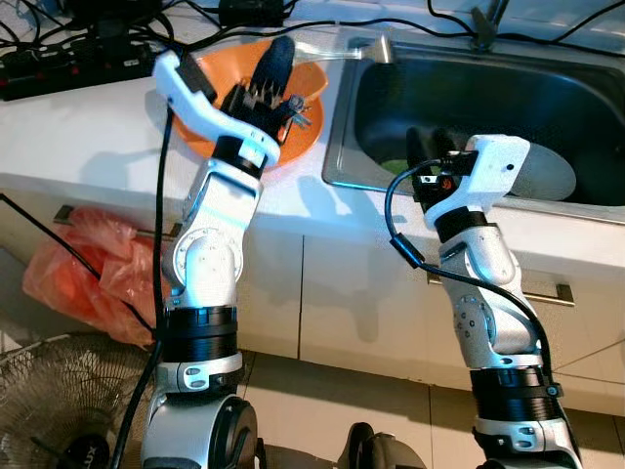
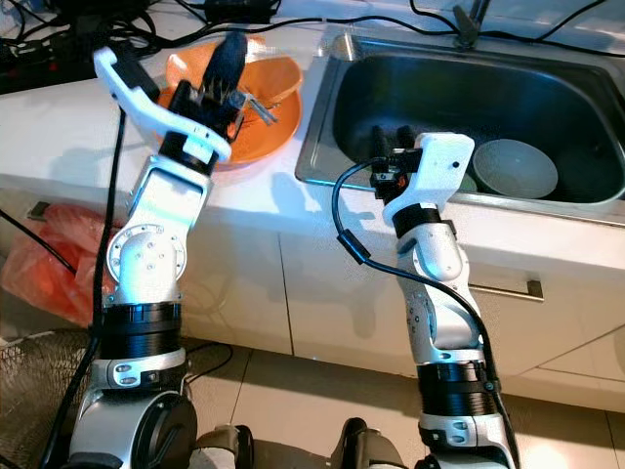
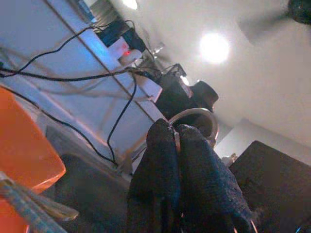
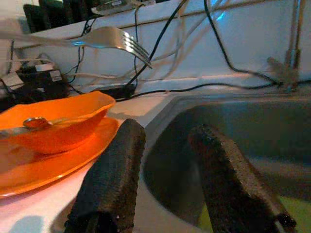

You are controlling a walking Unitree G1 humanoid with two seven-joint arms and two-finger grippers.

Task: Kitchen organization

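so the left gripper is sitting up in the upper left of the frame, over the orange bowl on the white counter. its fingers are clenched together on a fork, and in the right wrist view that fork is sticking out level across the top left of the frame, tines aimed toward the sink side. the bowl is resting on an orange plate, and there's a spoon lying inside it.

the right gripper is hovering in the middle of the frame, right at the front edge of the steel sink. its two black fingers are spread apart with nothing between them. a pale bowl is lying down in the basin, right of centre in the right eye view, with something greenish beside it that i can't make out.

cables and a black power strip are running along the top left. an orange plastic bag is hanging from the cabinet handle at lower left.
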